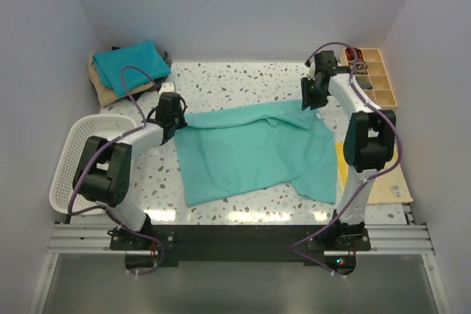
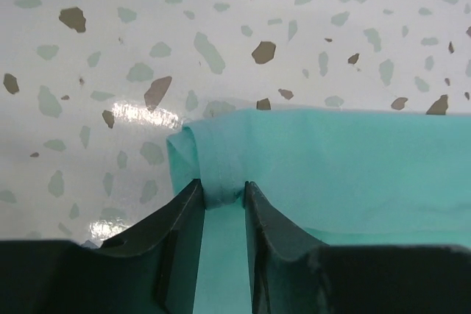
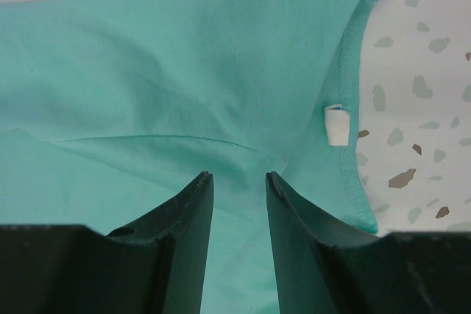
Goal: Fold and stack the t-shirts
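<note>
Surroundings: white mesh basket [image 1: 70, 159] sat at the left edge; tan compartment tray [image 1: 375, 75] in the far right corner; yellow and tan sheets [image 1: 386, 185] along the right edge, partly hidden.
Sea-green t-shirt [image 1: 254, 152]: lay spread over the middle of the speckled table [image 1: 235, 79], far edge doubled over.
Folded shirts [image 1: 132, 64]: stacked in the far left corner, teal-blue on top, tan edge below; lower layers hard to make out.
Left gripper [image 2: 223, 193]: clamped on a rolled fold at the shirt's far left corner.
Right gripper [image 3: 240, 178]: hung part open over soft cloth near the collar, creases running into the gap.
Label [image 3: 337, 124]: small, white, stitched at the collar.
</note>
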Controlling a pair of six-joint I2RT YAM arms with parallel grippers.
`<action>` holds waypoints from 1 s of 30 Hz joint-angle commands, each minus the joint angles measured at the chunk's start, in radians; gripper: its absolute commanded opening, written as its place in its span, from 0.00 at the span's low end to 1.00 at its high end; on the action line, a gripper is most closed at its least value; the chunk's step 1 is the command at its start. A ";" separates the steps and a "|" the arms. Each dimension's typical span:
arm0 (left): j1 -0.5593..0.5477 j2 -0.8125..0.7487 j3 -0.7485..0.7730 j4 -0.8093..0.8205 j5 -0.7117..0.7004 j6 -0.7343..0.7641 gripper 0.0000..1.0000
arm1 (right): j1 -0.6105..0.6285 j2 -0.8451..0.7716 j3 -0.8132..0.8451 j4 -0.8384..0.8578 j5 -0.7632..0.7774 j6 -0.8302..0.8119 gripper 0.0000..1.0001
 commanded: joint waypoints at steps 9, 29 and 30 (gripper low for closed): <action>0.010 -0.146 0.013 -0.189 0.114 -0.017 0.11 | -0.003 -0.029 0.021 -0.012 -0.005 -0.008 0.38; 0.007 -0.255 -0.041 -0.199 0.084 -0.035 0.95 | -0.022 -0.003 -0.037 0.027 0.015 0.072 0.38; 0.007 -0.255 -0.031 -0.199 0.093 -0.032 0.95 | -0.037 0.001 -0.048 0.036 -0.006 0.084 0.37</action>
